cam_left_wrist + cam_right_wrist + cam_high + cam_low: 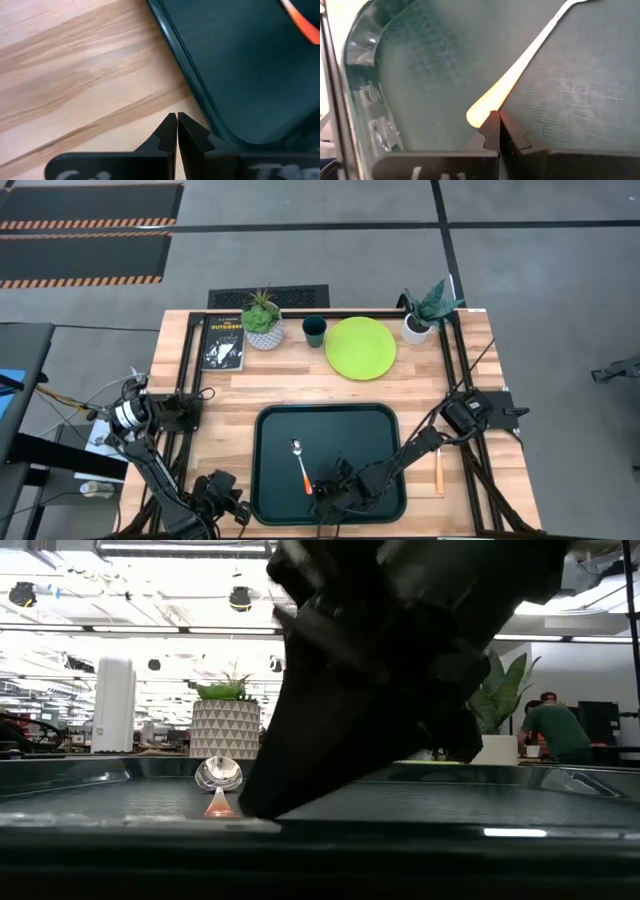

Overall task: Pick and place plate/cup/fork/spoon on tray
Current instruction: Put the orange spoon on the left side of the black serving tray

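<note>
The spoon [301, 464] lies inside the dark green tray [350, 435], its silver bowl [218, 773] toward the far side and its orange handle toward the near edge. My right gripper [496, 116] is low over the tray's near part and shut just beside the handle's end. Beside the tray's near left corner, my left gripper [177, 118] hovers shut over the bare wood and touches nothing. The lime-green plate [360, 347] and the dark cup [314, 331] stand on the table at the far side. The orange-handled fork [438, 470] lies on the table right of the tray. My right gripper has the free end of the spoon's orange handle [479, 113] just beside its shut fingertips. The fingers slant down from the tray's near right side, roughly along the handle. The spoon's bowl [297, 446] and most of its length rest on the tray floor.
Two white pots with green plants [263, 322] [425, 318] stand at the far left and far right. A black book [223, 343] lies left of the cup. The tray's raised rim [190, 75] runs close beside my left gripper.
</note>
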`<state>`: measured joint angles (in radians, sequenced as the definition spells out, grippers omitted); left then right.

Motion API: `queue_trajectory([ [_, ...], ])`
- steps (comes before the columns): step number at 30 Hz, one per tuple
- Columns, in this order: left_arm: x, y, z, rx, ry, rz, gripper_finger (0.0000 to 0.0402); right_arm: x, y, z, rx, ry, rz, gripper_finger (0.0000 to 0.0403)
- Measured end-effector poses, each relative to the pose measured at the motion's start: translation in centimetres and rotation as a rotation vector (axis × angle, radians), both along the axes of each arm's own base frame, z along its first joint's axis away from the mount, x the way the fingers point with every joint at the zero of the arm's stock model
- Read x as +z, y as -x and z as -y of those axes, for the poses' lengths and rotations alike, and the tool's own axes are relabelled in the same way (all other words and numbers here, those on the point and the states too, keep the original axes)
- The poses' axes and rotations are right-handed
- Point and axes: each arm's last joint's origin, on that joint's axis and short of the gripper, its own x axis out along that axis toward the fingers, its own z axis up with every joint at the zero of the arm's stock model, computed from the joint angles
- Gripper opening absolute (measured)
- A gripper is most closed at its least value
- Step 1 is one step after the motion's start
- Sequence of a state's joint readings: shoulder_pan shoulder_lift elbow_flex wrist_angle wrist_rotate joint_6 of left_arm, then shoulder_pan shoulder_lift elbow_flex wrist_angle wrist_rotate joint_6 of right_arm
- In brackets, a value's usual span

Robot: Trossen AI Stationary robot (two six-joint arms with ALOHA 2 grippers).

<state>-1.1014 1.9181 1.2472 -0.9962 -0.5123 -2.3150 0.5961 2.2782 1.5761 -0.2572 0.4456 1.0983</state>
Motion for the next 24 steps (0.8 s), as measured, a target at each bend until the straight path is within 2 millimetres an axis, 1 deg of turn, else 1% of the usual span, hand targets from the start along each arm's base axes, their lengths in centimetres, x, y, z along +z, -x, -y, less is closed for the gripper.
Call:
queue_trajectory([
  [11, 0.04, -0.48, -0.28, 0.009, -0.014, 0.021, 0.0000, 0.16, -0.15, -0.20, 0.020, -0.005, 0.021, 0.0015],
  [24, 0.05, -0.51, -0.32, 0.007, -0.021, 0.026, 0.0000, 0.21, -0.37, -0.13, 0.024, -0.005, 0.037, 0.0016],
])
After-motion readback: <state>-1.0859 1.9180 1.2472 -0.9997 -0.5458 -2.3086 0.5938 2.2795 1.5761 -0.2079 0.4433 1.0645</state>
